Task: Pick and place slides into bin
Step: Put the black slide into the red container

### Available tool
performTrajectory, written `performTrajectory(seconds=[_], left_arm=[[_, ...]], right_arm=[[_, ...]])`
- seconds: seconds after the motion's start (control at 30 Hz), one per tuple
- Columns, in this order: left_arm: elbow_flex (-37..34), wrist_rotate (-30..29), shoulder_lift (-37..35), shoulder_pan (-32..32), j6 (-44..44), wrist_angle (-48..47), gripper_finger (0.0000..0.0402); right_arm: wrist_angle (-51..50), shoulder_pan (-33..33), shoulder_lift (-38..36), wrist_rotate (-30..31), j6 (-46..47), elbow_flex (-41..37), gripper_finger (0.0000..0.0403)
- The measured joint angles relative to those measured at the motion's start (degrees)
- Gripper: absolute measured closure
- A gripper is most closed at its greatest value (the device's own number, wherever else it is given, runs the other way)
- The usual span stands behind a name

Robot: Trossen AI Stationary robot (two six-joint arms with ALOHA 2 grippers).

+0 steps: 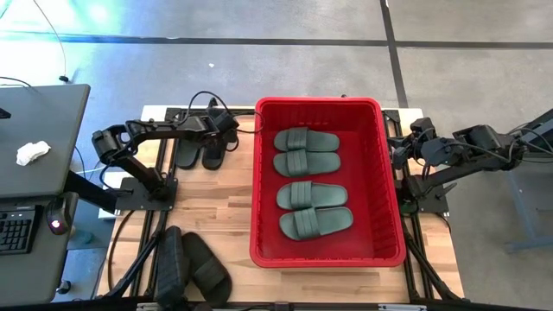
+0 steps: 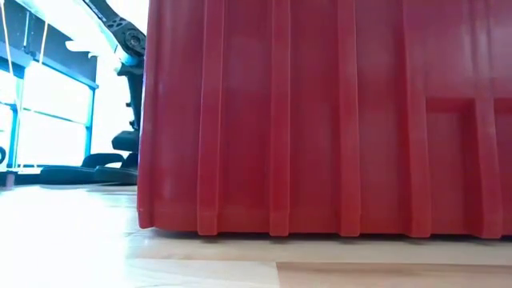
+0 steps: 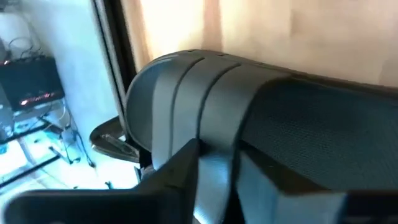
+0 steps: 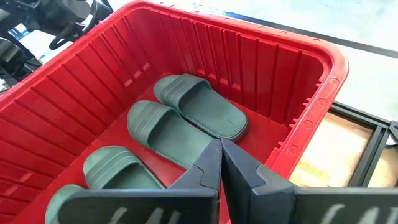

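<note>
I count four dark green slides point(image 1: 308, 181) lying in the red bin point(image 1: 384, 173), and four black ones on the bench point(image 1: 216, 207): two black slides point(image 1: 200, 152) at the far edge beside the bin, two point(image 1: 192, 266) at the near left corner. My left hand point(image 1: 226, 131) sits over the far pair, fingers point(image 3: 180, 171) narrowed around one slide's ribbed strap point(image 3: 199, 93). My right hand point(image 1: 402, 149) waits at the bin's right rim, fingers pressed together, empty. The bench is pale wood on grey concrete floor point(image 1: 259, 60); a dark desk point(image 1: 34, 147) stands left.
</note>
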Motion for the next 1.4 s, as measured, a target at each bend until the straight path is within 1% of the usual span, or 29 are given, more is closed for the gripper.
performTrajectory(seconds=[0.1,0.13,0.27,0.37,0.53,0.73,0.8,0.87,0.93,1.0,1.07,1.13,1.27,1.33,1.4], left_arm=[[0.02,-0.14,-0.32,0.02,-1.32,0.21,0.0383],[0.1,-0.12,-0.33,0.02,-1.56,0.31,0.039],[1.54,0.36,-0.29,-0.05,-4.15,-1.23,0.0383],[4.46,0.56,-0.3,-0.37,-7.59,-6.49,0.0395],[10.78,0.54,-0.79,-1.1,-11.94,-15.4,0.0397],[20.46,-0.14,-1.7,-2.6,-15.1,-21.38,0.0398],[24.67,-1.04,-1.68,-3.47,-15.5,-23.72,0.0399],[28.74,-2.97,-1.7,-4.58,-15.82,-24.07,0.0399],[32.69,-4.29,-1.7,-5.56,-15.85,-24.16,0.0399],[36.91,-4.98,-1.7,-6.28,-15.39,-24.1,0.04],[40.8,-5.05,-1.7,-6.91,-14.39,-23.71,0.04],[44.17,-5.02,-1.7,-7.23,-13.25,-23.26,0.04],[49.51,-4.94,-1.7,-7.09,-12.79,-21.39,0.0401],[51.33,-4.84,-1.73,-7.06,-12.74,-20.73,0.0401],[52.78,-4.76,-1.73,-7.06,-12.76,-20.43,0.0401]], right_arm=[[0.0,0.01,-0.01,0.0,-0.2,0.0,0.0402],[0.0,0.0,0.01,0.04,-0.2,0.0,0.0402],[0.0,0.0,-0.01,0.37,-0.2,0.0,0.0402],[0.0,0.0,0.01,0.6,-0.2,0.0,0.0402],[0.04,0.0,0.01,2.13,-0.2,0.0,0.0402],[1.16,0.0,-0.01,3.26,0.09,-0.01,0.0402],[3.3,0.0,-0.01,3.26,0.03,-0.02,0.0402],[6.07,0.0,-0.01,3.27,-0.44,-0.02,0.0402],[9.75,0.0,-0.01,2.41,-3.01,-0.02,0.0402],[14.37,0.0,0.06,1.02,-7.95,-0.02,0.0402],[19.82,0.0,0.66,0.14,-15.6,-0.02,0.0402],[25.25,0.02,1.88,-0.53,-26.96,-0.02,0.0402],[36.64,0.02,5.88,-1.63,-53.09,-0.02,0.0399],[42.33,-0.05,8.86,-1.27,-64.79,-0.02,0.0386],[48.55,-0.66,12.26,0.17,-75.34,-0.02,0.0364]])
